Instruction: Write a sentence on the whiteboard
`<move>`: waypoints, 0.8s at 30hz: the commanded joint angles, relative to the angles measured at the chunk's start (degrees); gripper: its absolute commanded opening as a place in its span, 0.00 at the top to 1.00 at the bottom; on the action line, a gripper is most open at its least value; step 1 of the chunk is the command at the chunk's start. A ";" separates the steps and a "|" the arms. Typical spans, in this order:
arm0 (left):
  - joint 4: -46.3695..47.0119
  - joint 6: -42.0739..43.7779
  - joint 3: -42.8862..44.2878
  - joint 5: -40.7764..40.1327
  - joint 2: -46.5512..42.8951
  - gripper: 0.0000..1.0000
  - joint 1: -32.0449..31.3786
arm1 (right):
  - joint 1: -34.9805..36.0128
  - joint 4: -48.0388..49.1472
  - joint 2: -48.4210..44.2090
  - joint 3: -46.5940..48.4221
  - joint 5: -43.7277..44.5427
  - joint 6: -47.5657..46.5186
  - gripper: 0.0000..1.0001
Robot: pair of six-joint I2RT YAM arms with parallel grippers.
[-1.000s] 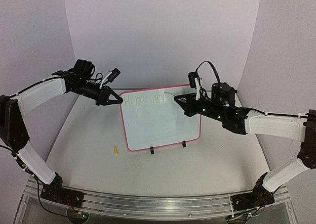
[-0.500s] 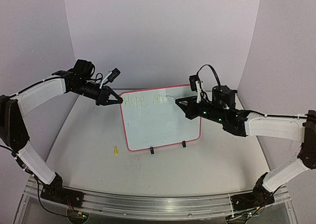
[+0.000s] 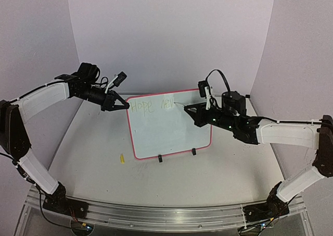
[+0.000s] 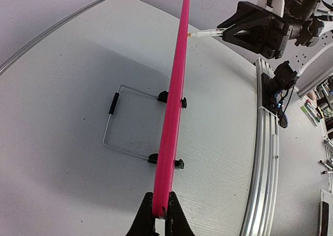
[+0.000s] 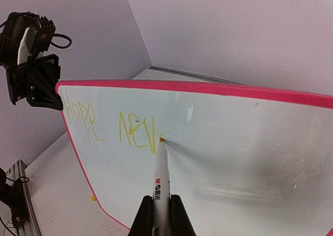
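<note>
The whiteboard (image 3: 169, 129), white with a red-pink frame and two black clip feet, stands tilted mid-table. Its frame shows edge-on in the left wrist view (image 4: 174, 106) and its face in the right wrist view (image 5: 234, 137). My left gripper (image 3: 125, 105) (image 4: 161, 215) is shut on the frame's upper-left corner. My right gripper (image 3: 188, 109) (image 5: 161, 215) is shut on a white marker (image 5: 159, 178), whose tip touches the board. The sentence (image 5: 112, 124) in yellow-green reads "Hope nev" in one line, also faint in the top view (image 3: 152, 105).
A small yellow cap (image 3: 122, 158) lies on the table left of the board. A wire stand (image 4: 117, 124) props the board from behind. Purple walls close the back and sides. An aluminium rail (image 3: 156, 212) runs along the near edge.
</note>
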 commanded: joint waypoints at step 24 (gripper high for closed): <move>-2.01 1.27 0.32 -2.11 0.74 1.00 -1.68 | -0.29 0.76 0.25 3.25 1.02 -1.11 1.00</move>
